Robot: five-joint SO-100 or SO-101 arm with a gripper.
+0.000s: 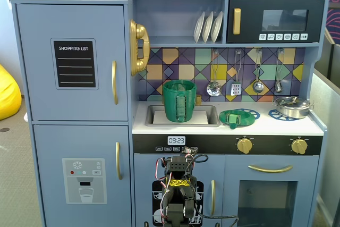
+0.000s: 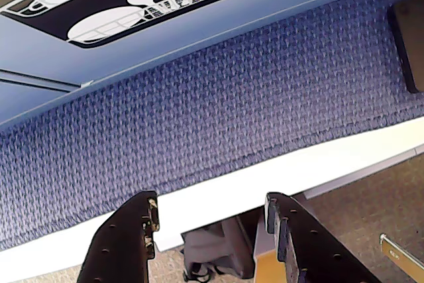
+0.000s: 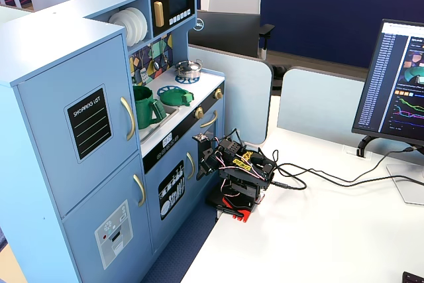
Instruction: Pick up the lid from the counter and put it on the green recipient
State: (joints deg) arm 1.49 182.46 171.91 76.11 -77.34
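Note:
The green recipient (image 1: 179,101) (image 3: 144,106), a tall ribbed pot, stands upright in the toy kitchen's sink (image 1: 210,116). In both fixed views the lid (image 1: 234,118) (image 3: 177,96), a flat green disc with a knob, lies on the counter to the pot's right, on a blue burner ring (image 1: 248,113). My arm (image 1: 179,187) (image 3: 235,170) is folded low in front of the cabinet doors, well below the counter. In the wrist view my gripper (image 2: 211,207) is open and holds nothing. It faces blue carpet and the white table edge.
A shiny silver pot (image 1: 291,106) (image 3: 188,67) sits on the counter's right burner. Gold knobs (image 1: 244,145) and door handles (image 1: 270,168) stick out below the counter. Utensils (image 1: 236,75) hang on the back wall. A monitor (image 3: 397,87) and cables (image 3: 318,177) are on the white table.

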